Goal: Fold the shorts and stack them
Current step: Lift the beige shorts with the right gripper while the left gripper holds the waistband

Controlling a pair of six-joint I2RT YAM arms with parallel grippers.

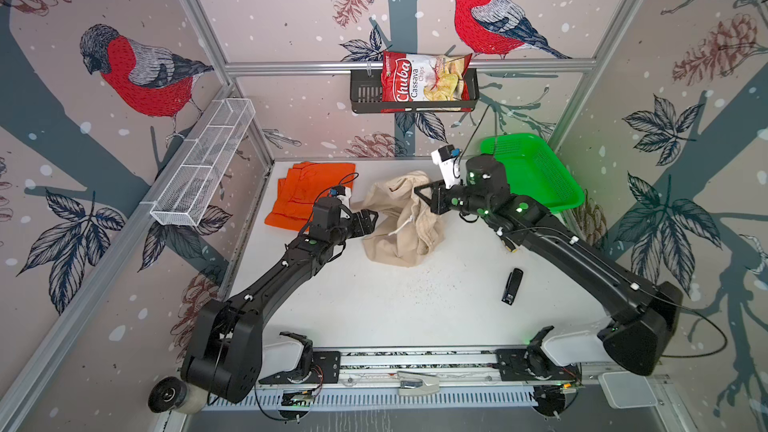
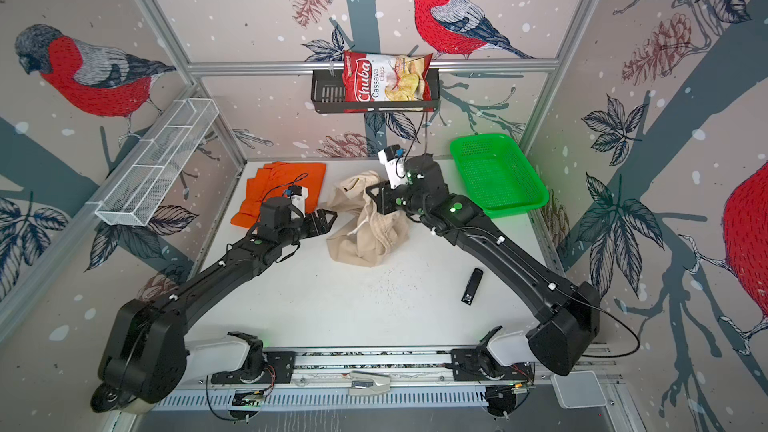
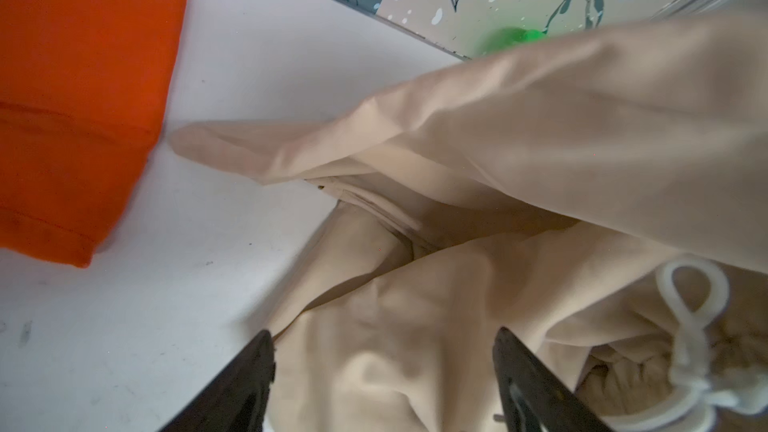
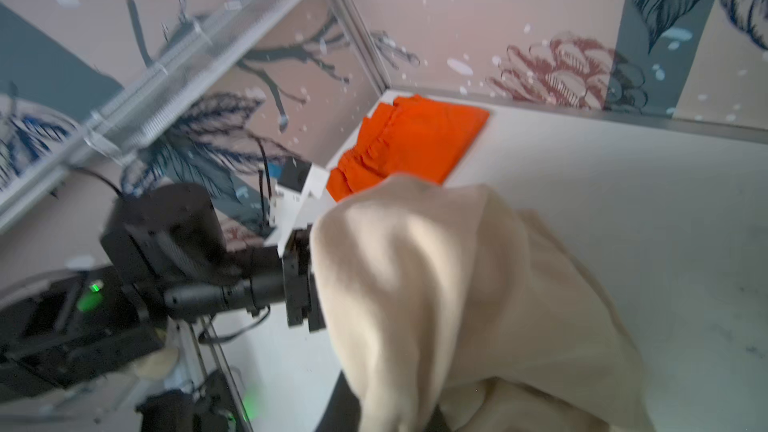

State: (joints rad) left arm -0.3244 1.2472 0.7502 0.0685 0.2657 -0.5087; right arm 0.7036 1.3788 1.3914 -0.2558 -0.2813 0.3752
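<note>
The right gripper [image 1: 422, 197] looks pinched shut on the beige shorts [image 1: 401, 224]. Its tips are hidden under the cloth in the right wrist view. But the cloth bunches up to it and hangs from it like a little tent, so I think it is holding a fold. The left gripper [image 1: 370, 220] is wide open and holds nothing. It sits right at the left edge of the beige shorts. In the left wrist view its two fingers [image 3: 257, 367] stand apart over the beige cloth. The beige shorts are a crumpled heap in the middle of the white table [image 1: 374, 305], with a white string [image 3: 690, 326] poking out. The orange shorts [image 1: 309, 191] lie flat in the far left corner, near the heap but not touching it, and they look folded already. A green basket [image 1: 536, 176] sits at the far right. So about half the job looks done. The beige pair has to be spread out, folded, and put on top of the orange pair
</note>
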